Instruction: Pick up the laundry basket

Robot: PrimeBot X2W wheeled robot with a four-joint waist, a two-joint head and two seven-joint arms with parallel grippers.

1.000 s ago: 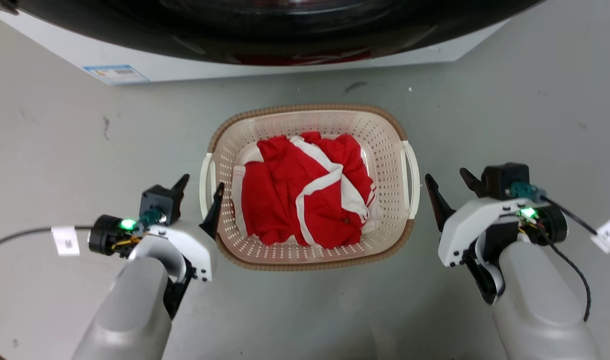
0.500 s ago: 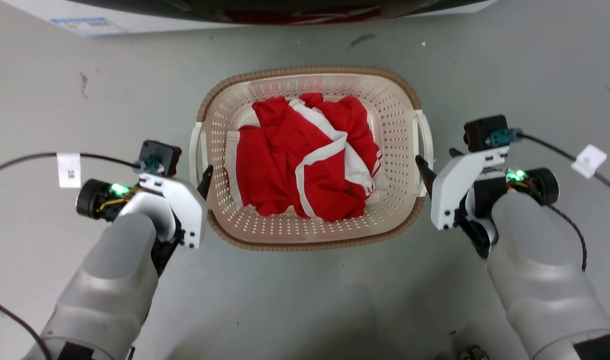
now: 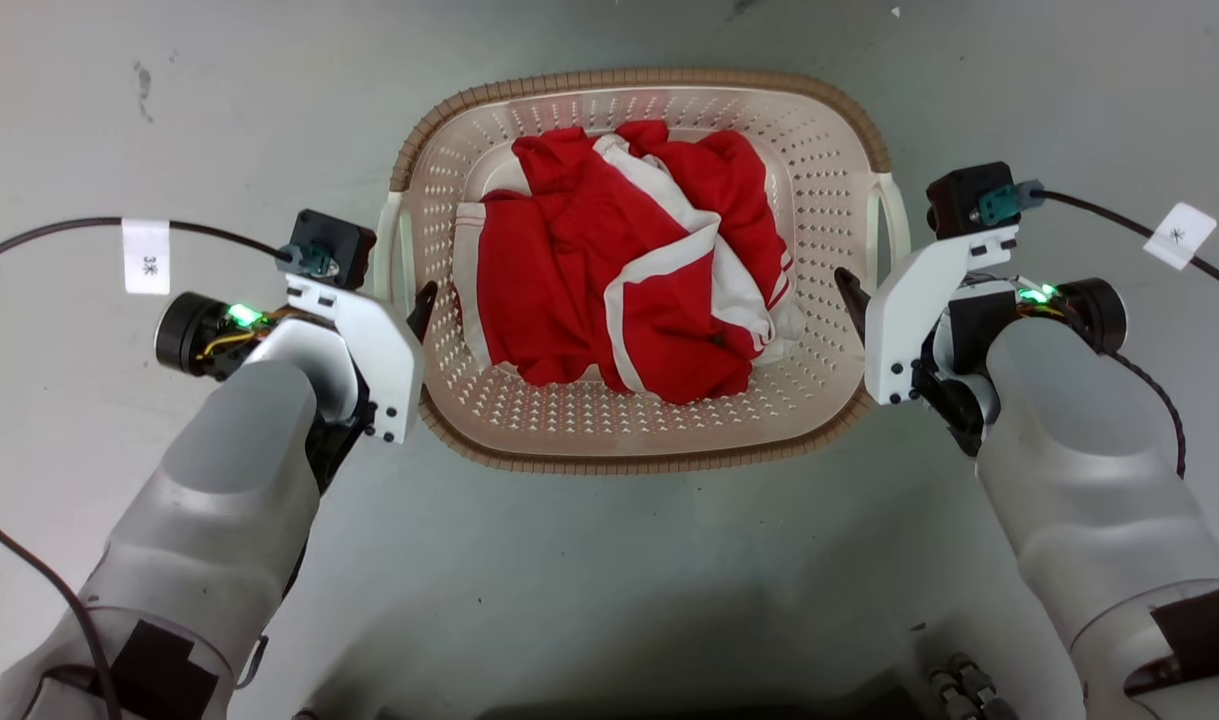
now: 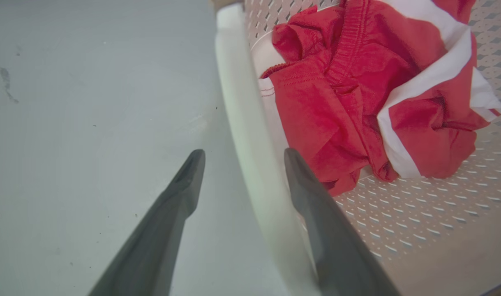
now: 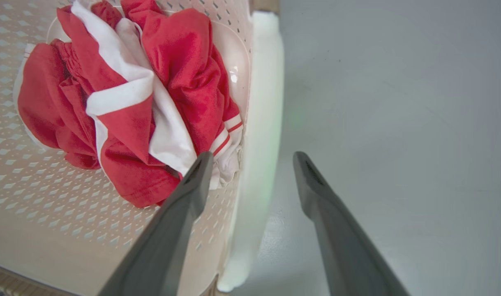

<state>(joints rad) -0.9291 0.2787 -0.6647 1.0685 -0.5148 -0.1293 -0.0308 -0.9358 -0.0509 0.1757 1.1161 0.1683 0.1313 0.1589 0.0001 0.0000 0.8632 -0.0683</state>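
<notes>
The laundry basket (image 3: pixel 629 462), cream with perforated walls and a brown rim, sits on the grey floor with a red and white garment (image 3: pixel 629 260) inside. My left gripper (image 3: pixel 401 292) is open and straddles the basket's white left handle (image 3: pixel 384 250). In the left wrist view the handle (image 4: pixel 234 82) runs between the two fingers of the gripper (image 4: pixel 245 151), the inner one against the basket wall. My right gripper (image 3: pixel 872 277) is open astride the right handle (image 3: pixel 894 225). The right wrist view shows that handle (image 5: pixel 266 82) between the spread fingers of the gripper (image 5: pixel 253 154).
Bare grey floor lies all around the basket, with a dark stain (image 3: pixel 144 80) at the far left. Black cables with white tags (image 3: pixel 147 257) (image 3: pixel 1179 235) trail from both wrists. Part of my base (image 3: pixel 954 685) shows at the bottom edge.
The camera has tilted down, so the washing machine has left the picture. Both grippers closed in on the basket's sides; the right one, apart before, now straddles its handle.
</notes>
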